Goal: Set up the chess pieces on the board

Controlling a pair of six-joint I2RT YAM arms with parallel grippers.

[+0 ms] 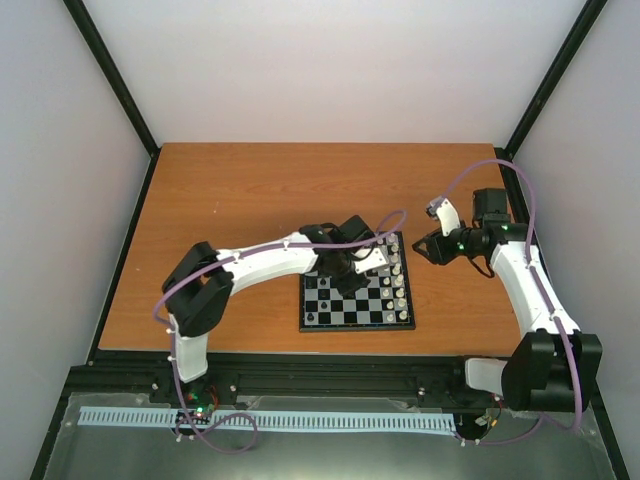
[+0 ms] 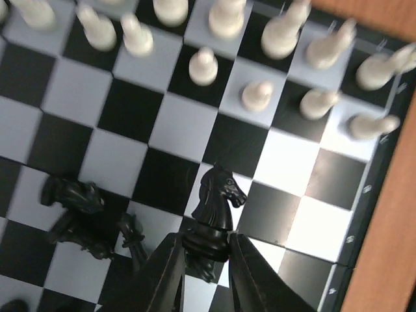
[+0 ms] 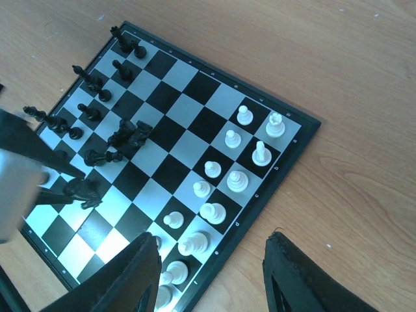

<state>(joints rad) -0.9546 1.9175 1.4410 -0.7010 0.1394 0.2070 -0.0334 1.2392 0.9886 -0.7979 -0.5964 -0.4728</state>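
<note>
Left wrist view has my left gripper (image 2: 205, 252) drawn narrow, its fingers (image 2: 166, 279) set against either side of the black knight (image 2: 218, 195) low at the base, so I count it held, though I cannot tell how firm the pinch is; the knight is tipped on its side over the board (image 2: 130, 162) about two squares in from the rimmed edge with bare desk (image 2: 390, 247) beyond, and a few squares short of the white pieces (image 2: 203, 65) ranked along the adjoining edge; I judge it light, hard and smooth, apt to swivel or pop out of a pinch, so the base or the collar under the head is the place to take it, squarely and gently; fallen black pieces (image 2: 75, 214) lie heaped mid-board beside me and would scatter at a brush; no box or tray shows, the board alone carries the men; my right gripper (image 3: 211, 273) hangs half open and empty above the board's white-side edge and the desk beside it.
</note>
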